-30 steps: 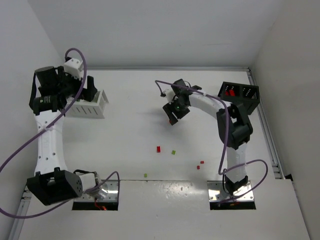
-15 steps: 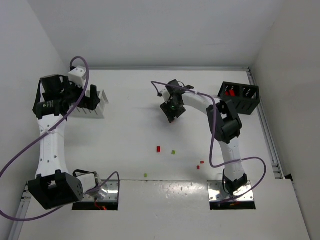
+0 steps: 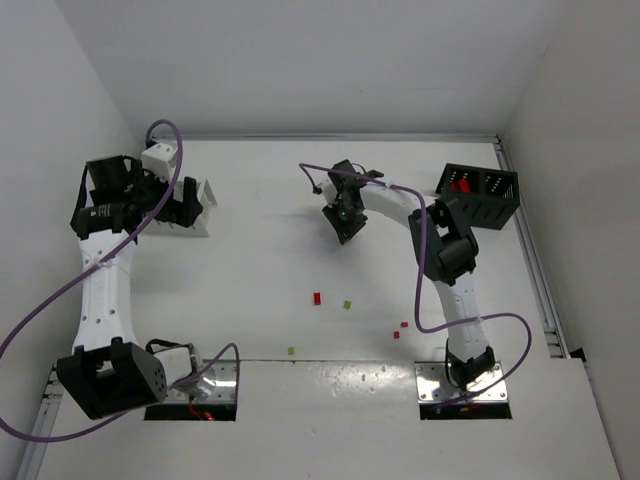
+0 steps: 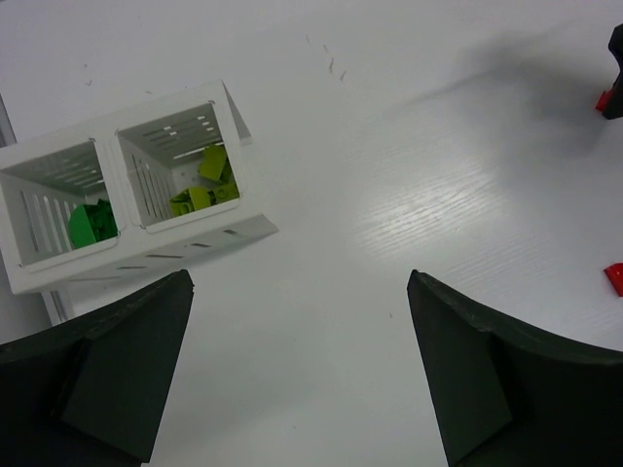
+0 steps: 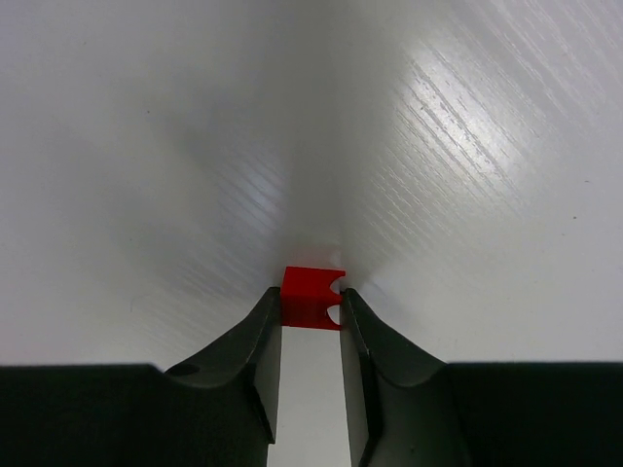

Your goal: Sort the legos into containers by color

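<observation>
My right gripper (image 3: 343, 226) hangs over the far middle of the table, shut on a small red brick (image 5: 311, 296) held at its fingertips (image 5: 265, 321). My left gripper (image 4: 297, 292) is open and empty, just beside the white slatted bin (image 4: 156, 255). That bin holds green bricks (image 4: 92, 222) in one compartment and yellow-green bricks (image 4: 204, 185) in the other. The black bin (image 3: 480, 196) at the far right holds red pieces (image 3: 460, 184). Loose bricks lie mid-table: one red (image 3: 317, 297), one yellow-green (image 3: 347, 304), two tiny red (image 3: 400, 329), one green (image 3: 291, 350).
The left arm (image 3: 100, 290) covers most of the white bin (image 3: 204, 196) in the top view. Walls close the table at the back and both sides. A purple cable (image 3: 430, 300) loops beside the right arm. A raised white plate (image 3: 330, 375) lies at the near edge.
My right gripper has come down a little and closed on the red brick. My left wrist has drawn slightly nearer and right at the white bin.
</observation>
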{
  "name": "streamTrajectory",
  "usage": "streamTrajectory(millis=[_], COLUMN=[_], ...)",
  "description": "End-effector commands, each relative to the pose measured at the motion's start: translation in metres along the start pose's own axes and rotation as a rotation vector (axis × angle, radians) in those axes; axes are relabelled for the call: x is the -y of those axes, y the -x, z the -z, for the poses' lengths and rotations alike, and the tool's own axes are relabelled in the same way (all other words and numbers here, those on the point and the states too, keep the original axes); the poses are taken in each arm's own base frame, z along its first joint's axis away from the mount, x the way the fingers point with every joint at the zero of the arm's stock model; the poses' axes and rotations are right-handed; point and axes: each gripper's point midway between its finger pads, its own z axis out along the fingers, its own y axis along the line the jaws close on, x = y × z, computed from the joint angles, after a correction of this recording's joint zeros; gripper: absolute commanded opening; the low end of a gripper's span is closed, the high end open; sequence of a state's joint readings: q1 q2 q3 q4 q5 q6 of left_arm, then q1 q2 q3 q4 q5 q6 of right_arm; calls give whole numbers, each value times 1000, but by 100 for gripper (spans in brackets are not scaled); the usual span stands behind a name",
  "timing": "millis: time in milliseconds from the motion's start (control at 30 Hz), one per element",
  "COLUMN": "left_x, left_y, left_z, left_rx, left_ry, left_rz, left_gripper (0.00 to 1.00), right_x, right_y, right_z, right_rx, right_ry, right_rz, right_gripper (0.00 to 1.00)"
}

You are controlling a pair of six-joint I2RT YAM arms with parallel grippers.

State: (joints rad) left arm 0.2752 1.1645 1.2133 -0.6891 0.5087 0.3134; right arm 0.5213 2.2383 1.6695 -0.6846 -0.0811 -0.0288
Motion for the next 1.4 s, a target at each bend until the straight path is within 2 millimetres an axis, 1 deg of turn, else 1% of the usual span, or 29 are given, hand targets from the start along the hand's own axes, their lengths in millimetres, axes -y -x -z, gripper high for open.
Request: streamTrajectory(millis=[0, 100, 133, 167, 200, 233, 267, 300, 367, 400, 433, 467, 500, 533, 567, 600, 633, 667, 700, 733, 767, 800, 833, 900, 1000, 1033, 1133, 1233, 1367], left_x=[4, 12, 14, 19, 32, 39, 51, 71, 94, 120, 134, 146, 172, 183, 196, 206, 231, 238, 247, 261, 268, 274, 286, 294, 315, 320, 327, 333, 343], left_y=[7, 6, 7, 3, -1, 1, -7, -9, -19, -25, -31, -36, -42, -42, -49, -56, -54, -62, -65, -76, -74, -80, -80, -82, -93, -97, -116, -119, -135], left_z=[4, 2, 2, 0, -4, -5, -11, -17, -30, -35, -39, -44, -47, -50, -52, -57, -57, -60, -61, -65, -68, -69, -72, -74, -79, -82, -93, -97, -101], left_rx=[34, 45, 50, 39, 31, 33, 5, -7, -54, -80, -98, -126, -139, -142, -159, -179, -167, -185, -191, -229, -225, -244, -246, -257, -292, -294, -347, -361, -400], left_ry=[-9, -56, -67, -92, -139, -160, -199, -246, -313, -380, -419, -448, -513, -532, -565, -581, -629, -627, -636, -638, -630, -630, -649, -660, -715, -718, -724, -734, -746], left_rz=[-36, -44, -57, -68, -90, -117, -114, -159, -175, -194, -209, -205, -225, -241, -246, -258, -295, -321, -348, -398, -426, -448, -489, -507, -542, -572, -590, -598, -627], left_gripper=[98, 98, 98, 98, 98, 98, 97, 97, 96, 96, 96, 96, 95, 94, 94, 94, 94, 94, 94, 93, 92, 92, 91, 91, 91, 90, 90, 88, 88], right_x=[-4, 0, 6, 5, 20, 27, 32, 40, 71, 81, 92, 117, 130, 142, 167, 181, 191, 216, 227, 236, 255, 263, 270, 281, 283, 284, 288, 288, 292], right_y=[8, 10, 19, 22, 18, 24, 27, 29, 25, 26, 24, 20, 13, 9, -3, -4, -12, -21, -27, -35, -43, -51, -50, -63, -65, -67, -72, -73, -75], right_z=[2, 18, 42, 55, 68, 85, 113, 128, 156, 177, 187, 201, 212, 220, 231, 240, 245, 253, 255, 257, 258, 258, 261, 250, 243, 231, 222, 215, 206], right_rx=[16, 42, 95, 122, 134, 171, 212, 236, 270, 292, 303, 320, 315, 320, 321, 330, 321, 329, 321, 312, 310, 294, 314, 289, 288, 273, 254, 250, 233], right_ry=[1, -7, -21, -26, -69, -92, -108, -122, -163, -182, -199, -232, -258, -276, -308, -331, -334, -357, -369, -371, -376, -376, -373, -348, -321, -298, -289, -275, -275], right_rz=[14, 7, -2, 1, -22, -19, -19, -24, -88, -101, -125, -163, -174, -191, -237, -245, -263, -313, -325, -338, -377, -401, -410, -439, -448, -452, -467, -468, -474], right_gripper=[24, 23, 23, 23, 23, 23, 23, 21, 19, 18, 18, 18, 18, 18, 18, 17, 17, 17, 17, 17, 17, 17, 17, 17, 18, 18, 20, 22, 43])
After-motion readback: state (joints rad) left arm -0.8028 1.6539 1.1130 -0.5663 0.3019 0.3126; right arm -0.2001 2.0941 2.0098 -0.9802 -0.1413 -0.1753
